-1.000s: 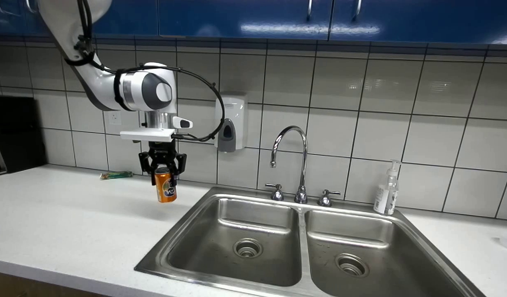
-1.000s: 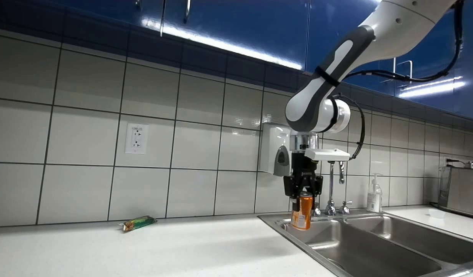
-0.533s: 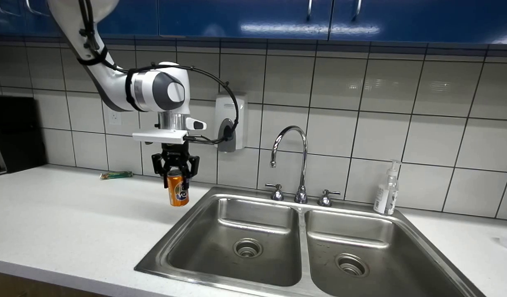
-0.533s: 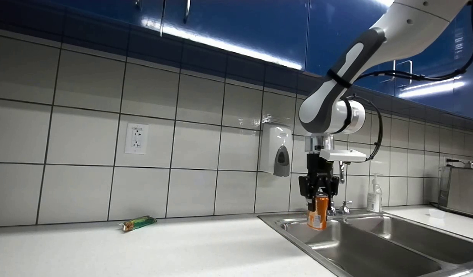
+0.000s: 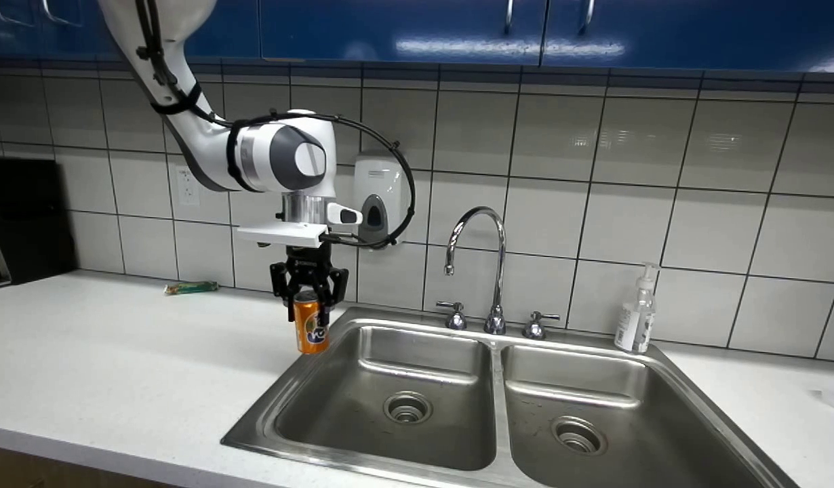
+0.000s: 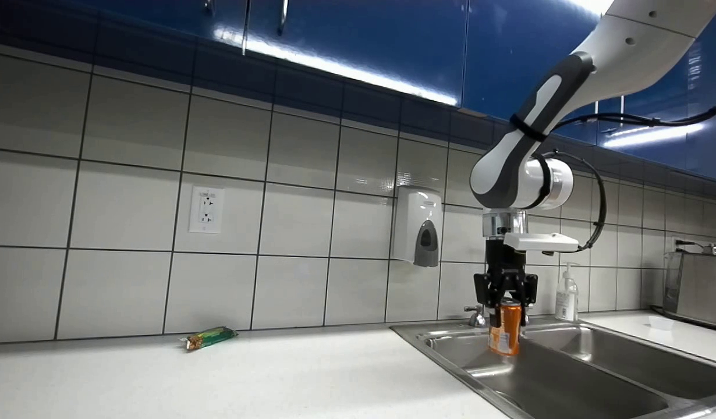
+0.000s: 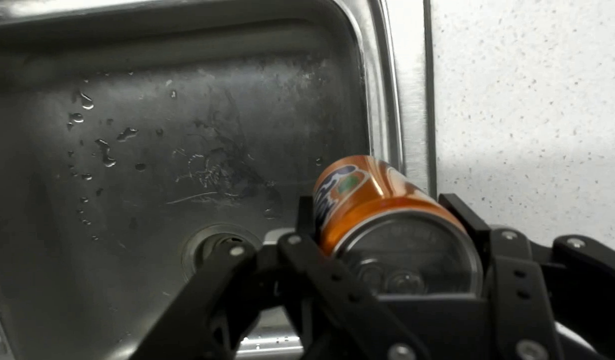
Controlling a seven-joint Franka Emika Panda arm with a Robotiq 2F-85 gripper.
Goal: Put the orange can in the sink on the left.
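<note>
One orange can (image 5: 311, 340), clamped in the claw (image 5: 308, 320) (closed to its width), had just moved sideways, above the edge of the left sink (image 5: 346, 407), so lowering inside seemed near.

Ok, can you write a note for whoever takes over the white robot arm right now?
Gripper: the black two-fingered gripper is clamped on the orange metal drink can.
Where: the can hangs near the outer edge of the rectangular steel sink basin, the left one in an exterior view.
Done: can gripped and lifted.
Left to do: probably move it farther over the basin, lower it, let go.
</note>
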